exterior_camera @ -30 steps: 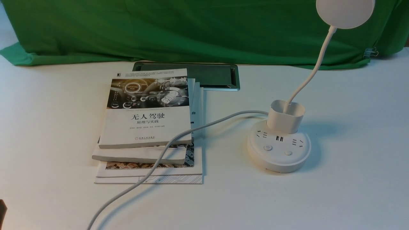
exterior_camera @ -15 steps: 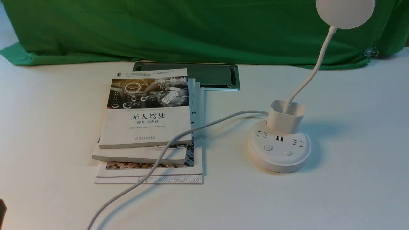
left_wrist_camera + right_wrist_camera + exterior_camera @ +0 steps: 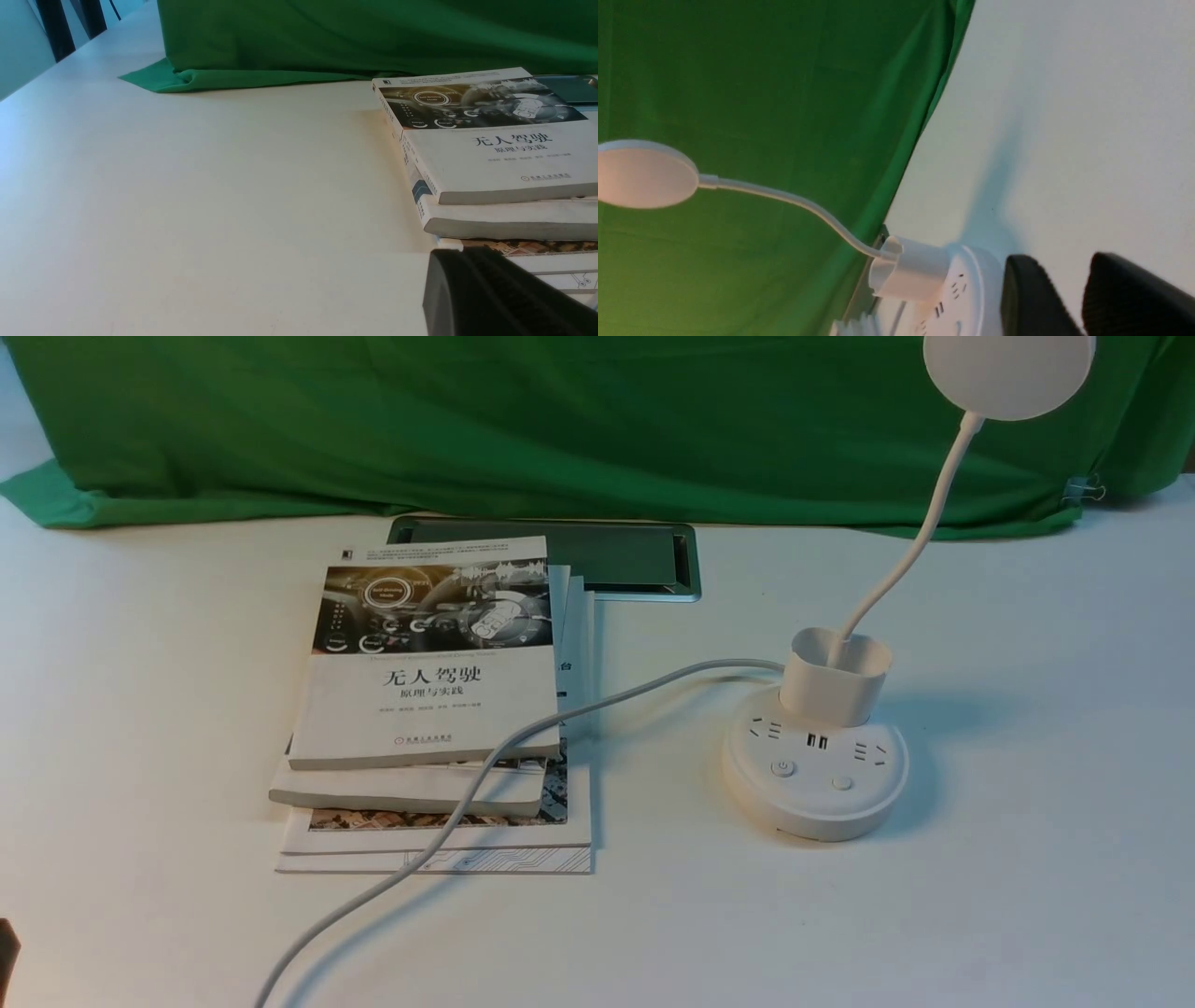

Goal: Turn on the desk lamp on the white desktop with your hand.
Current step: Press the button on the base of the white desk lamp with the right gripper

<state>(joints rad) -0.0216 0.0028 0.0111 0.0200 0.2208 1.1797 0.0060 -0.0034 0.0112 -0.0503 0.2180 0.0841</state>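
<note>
Desk lamp (image 3: 815, 775) stands on desk (image 3: 1027, 859), right of book stack (image 3: 429, 709); buttons (image 3: 782, 768) face robot, so reachable. Right jaws slightly parted, empty, beside base (image 3: 976, 284), likely poised to press. Left jaws: one finger (image 3: 490, 294) visible, shut, empty.

Bright, even, diffuse light. The white round-based desk lamp (image 3: 814, 803) casts a soft shadow on the plain white desktop (image 3: 1027, 877), just beyond the right hand's (image 3: 1066, 273) blurred black fingers (image 3: 1031, 303).
</note>
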